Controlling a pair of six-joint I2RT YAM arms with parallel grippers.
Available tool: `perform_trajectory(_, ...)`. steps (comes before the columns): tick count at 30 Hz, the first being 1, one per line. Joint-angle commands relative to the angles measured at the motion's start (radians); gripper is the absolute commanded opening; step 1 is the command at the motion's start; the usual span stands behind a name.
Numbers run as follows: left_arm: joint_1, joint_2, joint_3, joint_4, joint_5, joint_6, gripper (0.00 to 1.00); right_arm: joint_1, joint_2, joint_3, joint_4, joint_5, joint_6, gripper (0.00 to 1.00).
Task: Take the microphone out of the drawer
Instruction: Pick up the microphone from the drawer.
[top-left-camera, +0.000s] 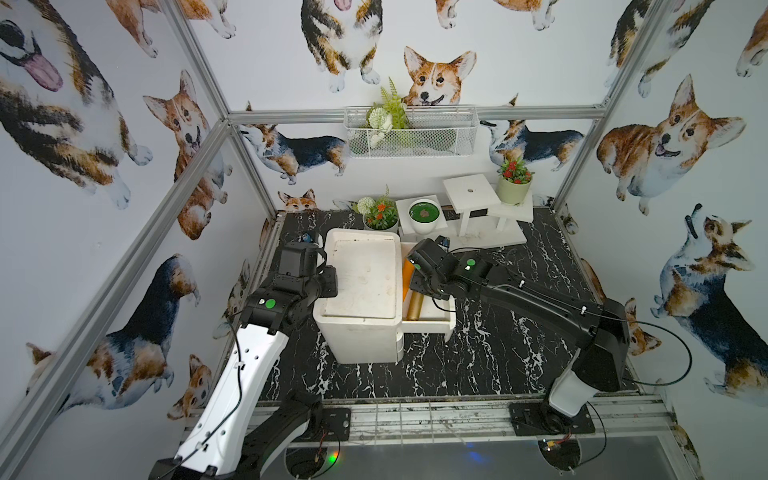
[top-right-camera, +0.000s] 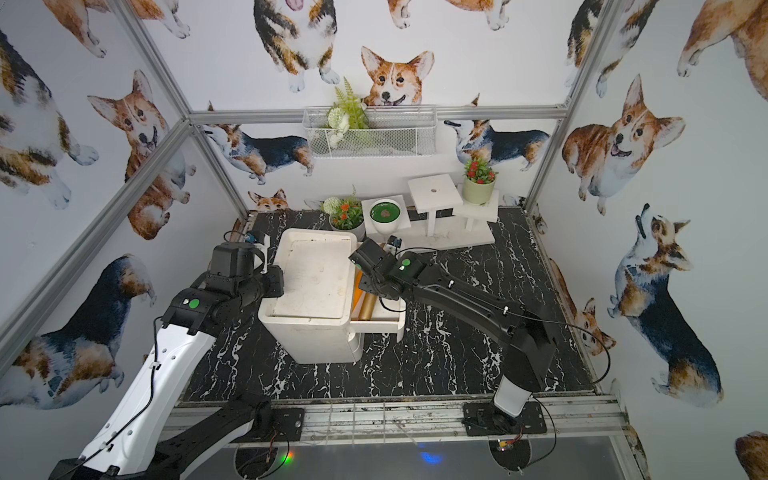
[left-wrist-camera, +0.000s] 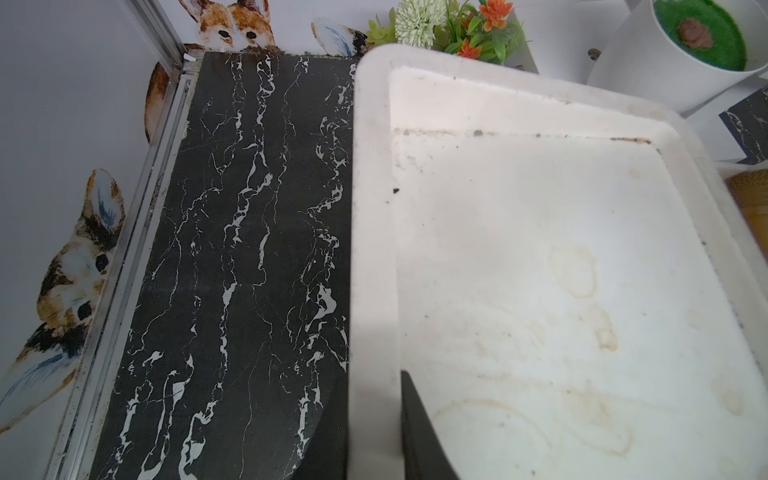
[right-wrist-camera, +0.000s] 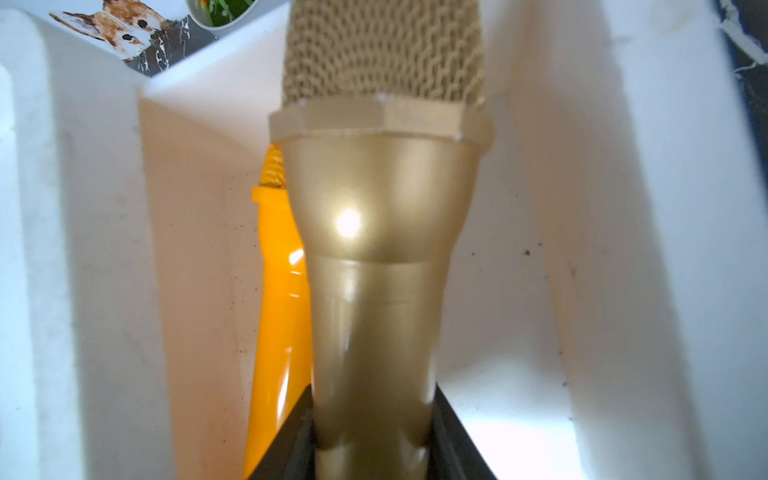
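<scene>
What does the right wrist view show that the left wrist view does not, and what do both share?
Only the right wrist view: the right gripper shut on the gold microphone, with an orange microphone beside it in the drawer. Only the left wrist view: the left gripper clamping the cabinet rim, its stained top, and the green-filled pot. Both: corgi wallpaper, the marble table and the flowerpot.

Gold mic (right-wrist-camera: 380, 249) in pincer (right-wrist-camera: 374, 419), orange mic (right-wrist-camera: 278, 316) alongside, white drawer (right-wrist-camera: 582, 216).
</scene>
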Motion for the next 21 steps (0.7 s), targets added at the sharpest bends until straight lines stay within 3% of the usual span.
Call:
perform_trajectory(1, 0.000, -0.005, 0.002, 0.060, 0.034, 0.009, 0.00, 0.002, -0.020, 0.013, 0.042, 0.035, -0.069, 0.21)
perform_trajectory(21, 0.000, 0.005, 0.035, 0.029, 0.044, 0.008, 0.00, -0.039, -0.154, 0.047, 0.043, 0.133, -0.328, 0.17)
